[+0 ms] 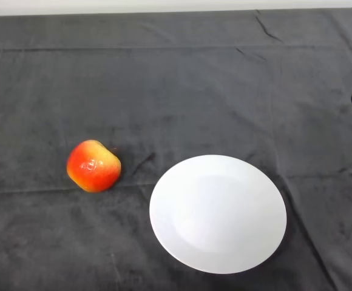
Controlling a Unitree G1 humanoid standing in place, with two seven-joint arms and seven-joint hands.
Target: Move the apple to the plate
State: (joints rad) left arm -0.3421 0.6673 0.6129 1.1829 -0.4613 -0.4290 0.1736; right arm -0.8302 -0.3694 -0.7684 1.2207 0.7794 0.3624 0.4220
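Apple (93, 165) lies tipped, left of plate (218, 213).

apple (93, 165): glossy, smooth skin | plate (218, 213): smooth white glazed | cloth (176, 79): dark, matt, napped

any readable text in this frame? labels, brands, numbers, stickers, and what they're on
None readable.
Apple: a small pale patch on its skin, possibly a sticker or just glare; no letters can be made out.
White plate: plain, no print or mark.
Dark cloth: no label or tag showing.
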